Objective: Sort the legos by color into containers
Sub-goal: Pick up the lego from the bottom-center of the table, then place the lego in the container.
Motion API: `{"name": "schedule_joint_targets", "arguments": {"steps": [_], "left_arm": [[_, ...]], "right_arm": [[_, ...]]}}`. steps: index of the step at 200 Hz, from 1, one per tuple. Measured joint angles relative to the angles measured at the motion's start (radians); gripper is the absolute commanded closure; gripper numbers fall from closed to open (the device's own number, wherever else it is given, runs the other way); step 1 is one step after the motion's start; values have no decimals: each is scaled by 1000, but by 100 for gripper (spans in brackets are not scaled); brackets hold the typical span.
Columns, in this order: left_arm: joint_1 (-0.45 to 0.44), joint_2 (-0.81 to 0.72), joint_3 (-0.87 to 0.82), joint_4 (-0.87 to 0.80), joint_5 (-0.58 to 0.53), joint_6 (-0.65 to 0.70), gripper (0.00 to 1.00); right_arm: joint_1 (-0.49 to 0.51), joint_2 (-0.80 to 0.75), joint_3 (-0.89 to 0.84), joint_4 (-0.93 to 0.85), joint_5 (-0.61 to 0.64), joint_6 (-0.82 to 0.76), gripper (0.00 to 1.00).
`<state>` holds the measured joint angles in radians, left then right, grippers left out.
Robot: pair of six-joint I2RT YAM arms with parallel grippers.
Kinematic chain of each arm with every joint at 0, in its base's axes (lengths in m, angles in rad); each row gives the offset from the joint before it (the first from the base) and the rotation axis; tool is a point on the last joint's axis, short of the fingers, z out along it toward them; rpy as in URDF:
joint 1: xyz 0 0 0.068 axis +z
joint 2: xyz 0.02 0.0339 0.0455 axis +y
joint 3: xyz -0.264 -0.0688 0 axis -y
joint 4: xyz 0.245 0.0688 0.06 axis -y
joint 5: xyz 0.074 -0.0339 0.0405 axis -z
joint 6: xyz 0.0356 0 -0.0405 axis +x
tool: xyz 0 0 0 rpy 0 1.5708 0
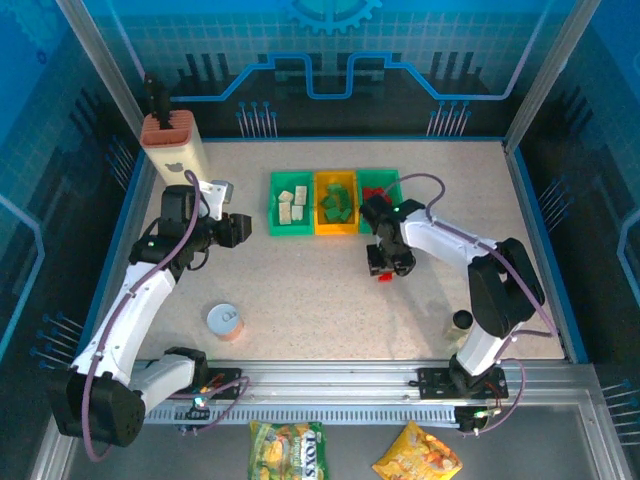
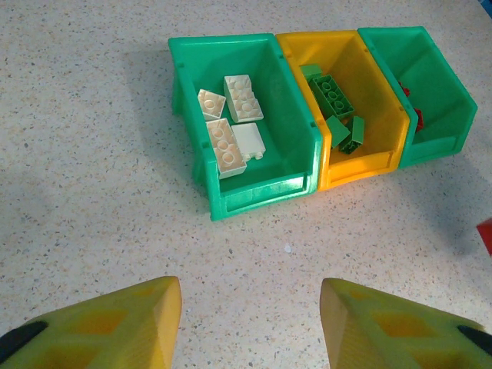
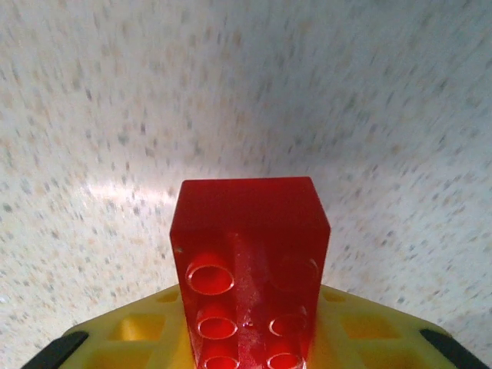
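top view: the right hand point(image 1: 388, 262) is clamped on a red lego brick point(image 1: 385, 277) over the tabletop point(image 1: 300, 300), near the trays point(image 1: 335, 232). left wrist: the left hand point(image 2: 250, 304) is apart and empty. right wrist: the brick is glossy, with round studs facing the camera.

The left pincer point(image 2: 250, 311) stands parted and empty, while the right pincer point(image 1: 386, 268) points down, clamping a red lego point(image 3: 250, 261).

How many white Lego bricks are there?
4, all in the left green tray: far-left brick, far-right brick, near-left brick, near-right brick, as the left wrist view shows. More could hide underneath.
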<state>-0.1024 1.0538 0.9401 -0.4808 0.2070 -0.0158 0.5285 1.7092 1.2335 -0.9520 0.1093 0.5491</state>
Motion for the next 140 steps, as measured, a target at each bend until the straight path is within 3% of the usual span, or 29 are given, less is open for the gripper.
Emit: {"name": "schedule_joint_targets", "arguments": {"steps": [56, 140], "left_arm": [[0, 0, 0, 0, 0, 0, 48], [0, 0, 0, 0, 0, 0, 48]], "right_arm": [[-117, 129, 230, -10, -1, -82, 65], [-214, 364, 590, -42, 5, -164, 64]]}}
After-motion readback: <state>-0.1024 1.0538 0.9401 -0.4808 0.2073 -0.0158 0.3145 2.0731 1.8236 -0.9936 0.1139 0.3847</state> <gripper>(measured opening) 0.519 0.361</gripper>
